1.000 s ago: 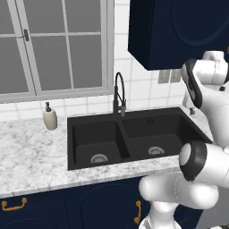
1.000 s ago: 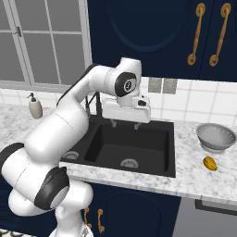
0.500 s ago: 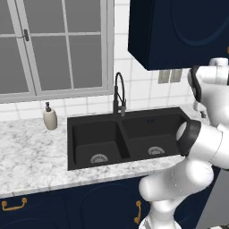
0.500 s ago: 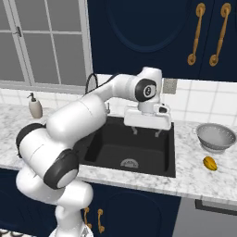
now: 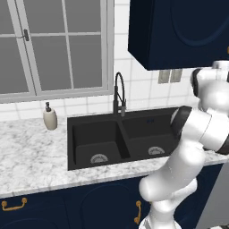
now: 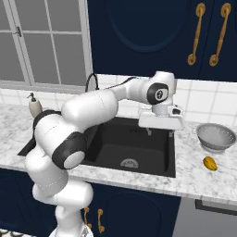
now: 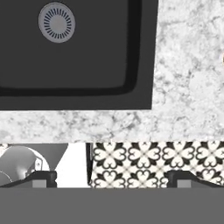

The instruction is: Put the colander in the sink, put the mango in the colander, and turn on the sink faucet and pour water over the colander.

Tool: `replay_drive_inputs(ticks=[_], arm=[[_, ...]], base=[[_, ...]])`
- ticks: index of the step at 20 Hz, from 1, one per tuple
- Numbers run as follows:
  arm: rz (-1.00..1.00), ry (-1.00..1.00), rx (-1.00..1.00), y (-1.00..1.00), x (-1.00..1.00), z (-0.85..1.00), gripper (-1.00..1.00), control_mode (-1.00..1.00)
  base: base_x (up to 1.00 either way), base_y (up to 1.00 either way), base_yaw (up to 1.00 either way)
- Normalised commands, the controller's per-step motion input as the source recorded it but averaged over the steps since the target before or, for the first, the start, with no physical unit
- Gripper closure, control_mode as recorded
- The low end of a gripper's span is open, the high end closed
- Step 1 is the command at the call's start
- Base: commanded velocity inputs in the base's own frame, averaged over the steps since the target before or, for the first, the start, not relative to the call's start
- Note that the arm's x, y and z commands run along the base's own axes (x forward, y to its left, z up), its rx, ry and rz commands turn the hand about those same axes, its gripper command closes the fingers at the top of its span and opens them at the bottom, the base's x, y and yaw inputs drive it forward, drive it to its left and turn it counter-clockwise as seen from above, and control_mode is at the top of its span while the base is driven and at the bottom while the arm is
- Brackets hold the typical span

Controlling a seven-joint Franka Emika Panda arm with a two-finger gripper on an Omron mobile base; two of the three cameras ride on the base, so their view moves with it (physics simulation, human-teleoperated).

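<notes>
Tool (image 6: 161, 131) fingers are spread wide apart, nothing held, above the right edge of the sink (image 6: 139, 152). A silver-grey perforated colander (image 6: 216, 138) is seen upright on the marble tabletop (image 6: 203, 178), right of the sink, with the small yellow-orange mango (image 6: 210, 163) just in front. Since the earlier frame, the tool is shifted rightward toward them.

One colander (image 6: 216, 137), one mango (image 6: 210, 163), one double-basin sink (image 6: 139, 147) with two drains, one faucet (image 5: 119, 95), one soap dispenser (image 5: 50, 117).
</notes>
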Motion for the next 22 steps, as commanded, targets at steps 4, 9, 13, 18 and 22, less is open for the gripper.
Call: replay_drive_inputs(ticks=[4, 9, 13, 18, 22], arm=[[0.00, 0.00, 0.00, -0.46, 0.25, -0.06, -1.00, -1.00], [0.00, 0.00, 0.00, -0.51, 0.34, 0.00, -1.00, -1.00], [0.00, -0.01, 0.00, -0.50, 0.36, -0.04, -1.00, -1.00], [0.03, -0.10, 0.00, -0.24, 0.33, -0.22, -1.00, -1.00], [0.04, -0.07, 0.00, -0.03, 0.24, -0.32, -1.00, -1.00]], base=[[0.00, 0.00, 0.00], [0.00, 0.00, 0.00], [0.00, 0.00, 0.00], [0.00, 0.00, 0.00], [0.00, 0.00, 0.00]])
